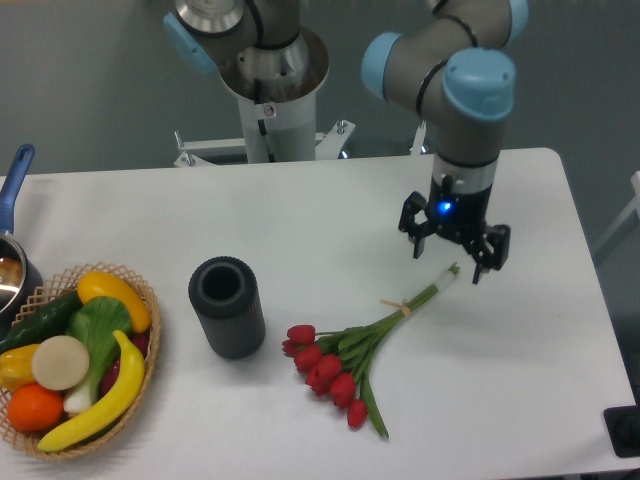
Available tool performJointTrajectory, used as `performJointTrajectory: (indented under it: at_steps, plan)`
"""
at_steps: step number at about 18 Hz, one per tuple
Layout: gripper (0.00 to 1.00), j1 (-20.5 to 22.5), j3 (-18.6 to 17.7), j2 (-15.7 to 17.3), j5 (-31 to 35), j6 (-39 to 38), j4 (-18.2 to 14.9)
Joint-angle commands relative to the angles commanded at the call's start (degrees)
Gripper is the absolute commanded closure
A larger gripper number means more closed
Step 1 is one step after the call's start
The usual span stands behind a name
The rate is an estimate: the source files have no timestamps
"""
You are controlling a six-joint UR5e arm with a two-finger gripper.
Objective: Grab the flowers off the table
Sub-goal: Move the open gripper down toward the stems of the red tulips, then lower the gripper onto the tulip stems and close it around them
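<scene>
Camera shows my hand [454, 256] spread open and empty, right of centre, over the stem tips of the flowers [345, 360] lying on the worktop [300, 210]. They look light, floppy and easily crushed; I'd grip near the tan band.

red flowers [340, 365], white table [300, 215]

We find the flowers [345, 365] lying on the table [300, 210] at lower centre, the cylinder [227, 307] left of them, the basket [150, 345] lower left, the gripper [452, 256] above their stem ends.
</scene>
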Motion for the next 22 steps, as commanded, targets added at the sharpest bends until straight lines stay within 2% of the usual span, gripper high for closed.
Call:
performJointTrajectory:
  at_steps: [5, 9, 13, 22]
  plan:
    - [0.00, -0.97, -0.18, -1.41, -0.09, 1.31, -0.17]
    - [0.00, -2.19, 0.09, -2.99, -0.70, 6.32, -0.26]
    - [0.00, -3.87, 0.17, -5.18, -0.70, 5.89, -0.09]
    - [0.00, -4.75, 0.44, -9.05, -0.70, 3.17, 0.09]
